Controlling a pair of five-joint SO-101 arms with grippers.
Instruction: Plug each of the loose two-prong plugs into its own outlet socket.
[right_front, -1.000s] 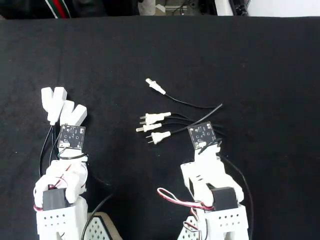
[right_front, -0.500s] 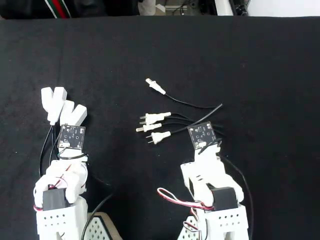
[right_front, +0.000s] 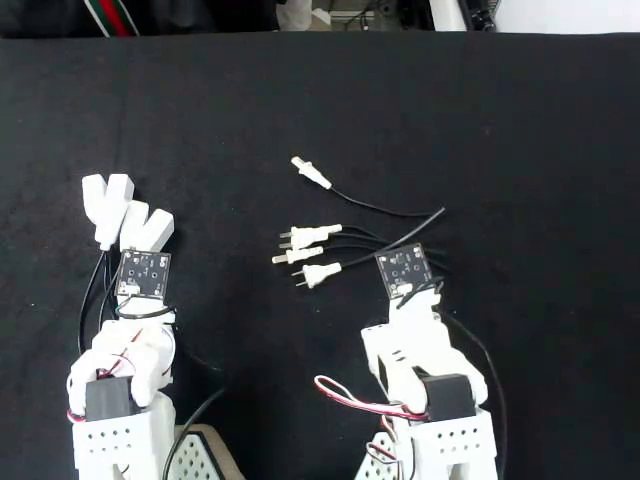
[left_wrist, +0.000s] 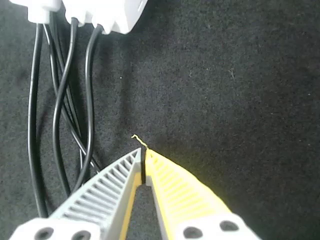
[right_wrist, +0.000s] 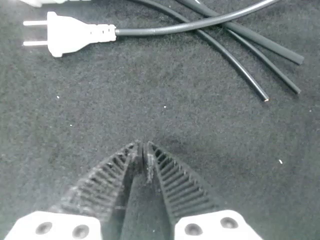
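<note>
The left gripper (left_wrist: 144, 159) was found with its fingers brought together on nothing, low over the black cloth (right_front: 520, 140), and the right gripper (right_wrist: 143, 152) was likewise pressed together and empty. Two arms were counted, side by side. Just ahead of the right gripper the nearest plug (right_wrist: 70, 34) was laid flat, its two prongs pointed away from its black cable (right_wrist: 165, 30). Four plugs were counted in all: beyond the nearest one, a second plug (right_front: 300, 254) and a third plug (right_front: 314, 235) were set in a loose row, and a fourth plug (right_front: 312, 173) was left farther off, apart from the rest. Ahead of the left gripper the white outlet sockets (right_front: 107, 196) were bunched in two pairs, so four were made out, each fed by a dark lead. No plug was seated or lifted, so the step in hand was judged to be the first pick. For that, the right gripper would need to be opened, brought over the nearest plug, and clamped across the body so that the prongs are left free for a socket.
</note>
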